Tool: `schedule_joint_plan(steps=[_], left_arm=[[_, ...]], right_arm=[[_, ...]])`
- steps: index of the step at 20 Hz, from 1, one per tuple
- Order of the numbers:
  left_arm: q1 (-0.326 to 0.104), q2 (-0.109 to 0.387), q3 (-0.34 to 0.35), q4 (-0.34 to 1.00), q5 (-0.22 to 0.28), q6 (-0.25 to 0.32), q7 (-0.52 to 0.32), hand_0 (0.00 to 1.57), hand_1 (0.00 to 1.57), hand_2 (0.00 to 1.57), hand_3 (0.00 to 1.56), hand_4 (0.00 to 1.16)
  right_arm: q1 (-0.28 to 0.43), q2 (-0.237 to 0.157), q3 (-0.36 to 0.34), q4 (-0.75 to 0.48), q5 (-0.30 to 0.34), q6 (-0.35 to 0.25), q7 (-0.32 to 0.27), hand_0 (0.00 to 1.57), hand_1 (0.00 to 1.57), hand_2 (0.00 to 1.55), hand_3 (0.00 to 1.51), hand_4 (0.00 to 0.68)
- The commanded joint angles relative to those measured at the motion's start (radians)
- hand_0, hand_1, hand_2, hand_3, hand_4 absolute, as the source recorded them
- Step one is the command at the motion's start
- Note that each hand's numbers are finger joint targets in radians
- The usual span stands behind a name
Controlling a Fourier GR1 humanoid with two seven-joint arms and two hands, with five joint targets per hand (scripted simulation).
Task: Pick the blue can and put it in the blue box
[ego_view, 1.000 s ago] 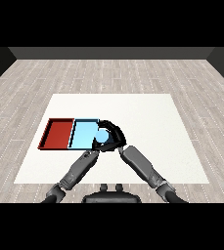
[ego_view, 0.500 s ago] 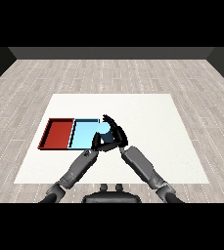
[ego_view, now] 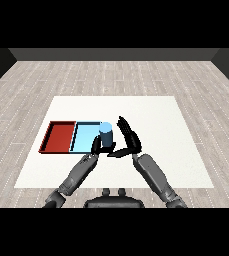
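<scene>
Small light-blue cylindrical can (ego_view: 105, 135) stands upright at the right edge of the light blue tray (ego_view: 83, 137); can't tell if it's fully inside. Flat red tray (ego_view: 59, 136) adjoins at 9 o'clock. Right hand (ego_view: 128, 137), fingers straight and spread, sits just beside the can at 3 o'clock, not gripping. Left hand (ego_view: 96, 146) at 7 o'clock, fingers can't tell. White table (ego_view: 156, 115) underneath.

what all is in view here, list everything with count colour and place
table: one, white, centre of the wooden floor
red tray: one, red, left part of the table
light blue tray: one, light blue, right beside the red tray
blue can: one, blue, upright at the light blue tray's right edge
left hand: one, black, low against the can's left side
right hand: one, black, fingers straight, just right of the can
</scene>
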Motion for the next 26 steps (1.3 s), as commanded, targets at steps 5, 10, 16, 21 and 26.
schedule_joint_plan(steps=[5, 10, 16, 21, 26], left_arm=[[-0.029, -0.001, 0.045, 0.058, -0.054, -0.010, -0.006, 1.57, 1.57, 1.57, 1.49, 1.13], [0.030, 0.057, 0.074, 0.002, -0.066, -0.015, 0.044, 1.57, 1.57, 1.57, 1.49, 1.14], [-0.088, 0.148, 0.192, 0.163, -0.065, -0.020, 0.102, 1.57, 1.57, 1.57, 1.49, 1.13], [-0.152, 0.273, 0.285, 0.312, -0.031, -0.083, 0.210, 1.57, 1.57, 1.57, 1.51, 1.08], [-0.214, 0.297, 0.319, 0.485, -0.059, -0.126, 0.215, 1.57, 1.57, 1.57, 1.50, 1.06]], right_arm=[[0.211, -0.082, -0.086, -0.242, -0.011, 0.037, -0.001, 0.00, 0.00, 0.00, 0.00, 0.000], [0.242, -0.134, -0.247, -0.266, -0.101, 0.106, -0.030, 0.00, 0.00, 0.00, 0.00, 0.000], [0.355, -0.192, -0.334, -0.317, -0.119, 0.124, -0.050, 0.00, 0.00, 0.00, 0.00, 0.000], [0.332, -0.191, -0.338, -0.320, -0.100, 0.093, 0.002, 0.00, 0.00, 0.00, 0.00, 0.000], [0.305, -0.145, -0.347, -0.197, -0.078, 0.127, -0.073, 0.00, 0.00, 0.00, 0.00, 0.000]])
